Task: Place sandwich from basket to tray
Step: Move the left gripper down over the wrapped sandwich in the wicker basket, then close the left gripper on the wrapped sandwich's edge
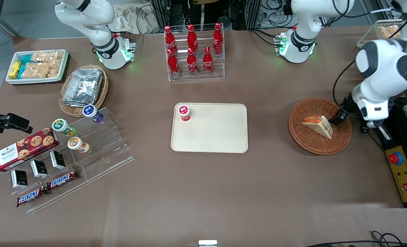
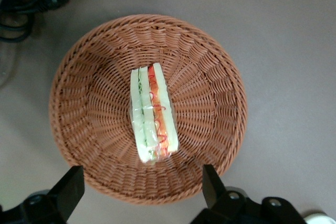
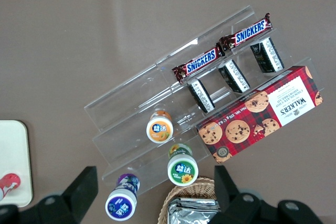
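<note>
Well below your gripper's (image 2: pixel 139 190) wide-open jaws, you've got the sandwich (image 2: pixel 152 113) lying in the wicker basket (image 2: pixel 210 103); tray (image 1: pixel 217 137) sits well apart.

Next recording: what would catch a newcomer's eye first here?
Probably the sandwich lying in the reddish-brown basket toward the working arm's end of the table, with the open gripper hovering above it. Next, the cream tray mid-table, holding one red-lidded cup, and the rack of red bottles farther from the camera.
</note>
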Robot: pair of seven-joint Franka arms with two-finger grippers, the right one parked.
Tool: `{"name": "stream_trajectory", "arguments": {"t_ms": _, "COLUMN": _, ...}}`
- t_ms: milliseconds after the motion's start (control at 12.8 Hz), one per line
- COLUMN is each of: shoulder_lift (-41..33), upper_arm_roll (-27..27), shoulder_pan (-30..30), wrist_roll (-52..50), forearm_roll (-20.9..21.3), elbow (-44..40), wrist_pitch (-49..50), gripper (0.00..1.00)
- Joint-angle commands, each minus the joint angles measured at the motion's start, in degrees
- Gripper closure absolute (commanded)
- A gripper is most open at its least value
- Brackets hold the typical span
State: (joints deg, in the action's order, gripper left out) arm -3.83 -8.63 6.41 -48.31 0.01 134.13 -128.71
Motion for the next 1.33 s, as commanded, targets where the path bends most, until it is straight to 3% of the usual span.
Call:
{"name": "stream_trajectory", "arguments": {"t_ms": 0, "shoulder_lift": 3.37, "upper_arm_roll": 0.10, "shoulder_pan": 0.01, "wrist_roll": -3.79, "forearm_roll": -0.45, "elbow": 3.68, "wrist_pitch": -8.98, "gripper": 0.00}}
{"name": "stream_trajectory", "arguments": {"t_ms": 549, "shoulder_lift": 11.56, "upper_arm_roll": 0.28, "shoulder_pan": 0.10, "wrist_roll": -5.39, "forearm_roll": -0.71, "elbow": 8.69, "wrist_pitch": -24.22, "gripper": 0.00}}
{"name": "stream_trajectory", "arguments": {"t_ms": 627, "shoulder_lift": 11.92, "upper_arm_roll": 0.37, "shoulder_pan": 0.10, "wrist_roll": -5.39, "forearm_roll": -0.97, "elbow": 8.69, "wrist_pitch": -24.14, "gripper": 0.11}}
{"name": "stream_trajectory", "arguments": {"t_ms": 706, "shoulder_lift": 12.09, "upper_arm_roll": 0.54, "shoulder_pan": 0.19, "wrist_roll": -5.48, "forearm_roll": -1.15, "elbow": 8.69, "wrist_pitch": -24.22, "gripper": 0.37}}
{"name": "stream_trajectory", "arguments": {"t_ms": 784, "shoulder_lift": 12.01, "upper_arm_roll": 0.72, "shoulder_pan": 0.19, "wrist_roll": -5.48, "forearm_roll": -1.15, "elbow": 8.78, "wrist_pitch": -24.22, "gripper": 0.72}}
{"name": "stream_trajectory", "arguments": {"t_ms": 863, "shoulder_lift": 12.09, "upper_arm_roll": 0.72, "shoulder_pan": 0.45, "wrist_roll": -5.48, "forearm_roll": -1.15, "elbow": 8.87, "wrist_pitch": -24.22, "gripper": 1.00}}
{"name": "stream_trajectory", "arguments": {"t_ms": 1255, "shoulder_lift": 8.34, "upper_arm_roll": 1.33, "shoulder_pan": 0.54, "wrist_roll": -4.34, "forearm_roll": -0.28, "elbow": 7.91, "wrist_pitch": -20.38, "gripper": 1.00}}
